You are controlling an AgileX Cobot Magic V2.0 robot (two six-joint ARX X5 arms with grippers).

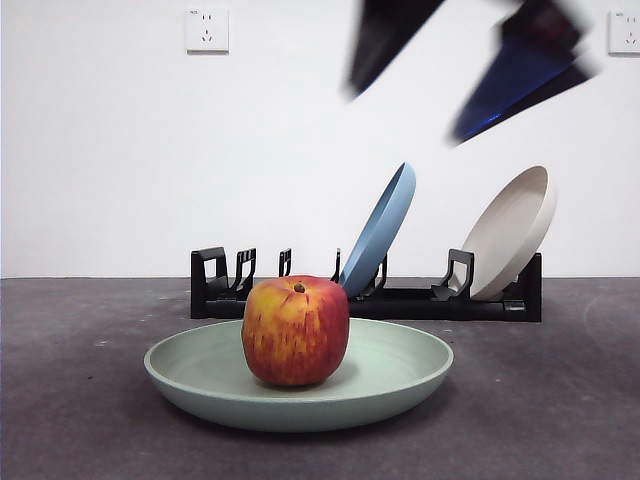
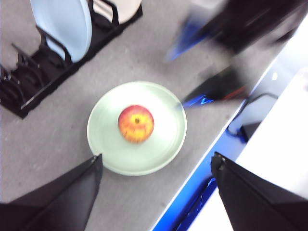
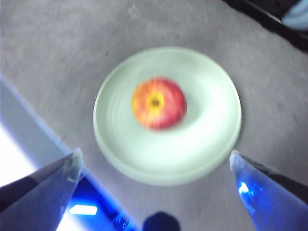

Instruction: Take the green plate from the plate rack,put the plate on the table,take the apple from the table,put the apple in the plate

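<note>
On the near middle of the table [image 1: 560, 420]: green plate [image 1: 400, 375], flat, with the apple [image 1: 296, 331] upright at its centre, stem dimple up. Behind, along the far side, the plate rack [image 1: 400, 300] holding a blue plate [image 1: 380, 228] and, further right, a beige plate [image 1: 512, 232]. High above, the right gripper's two fingers blurred, well clear of the fruit. Left hand [image 2: 156, 166] spread wide, holding nothing; right hand [image 3: 154, 163] likewise spread and empty. Placement apparently complete. Best handled now by lifting straight up and away, keeping clear of the plate rim and the leaning plates, so nothing gets nudged and the apple stays put.
</note>
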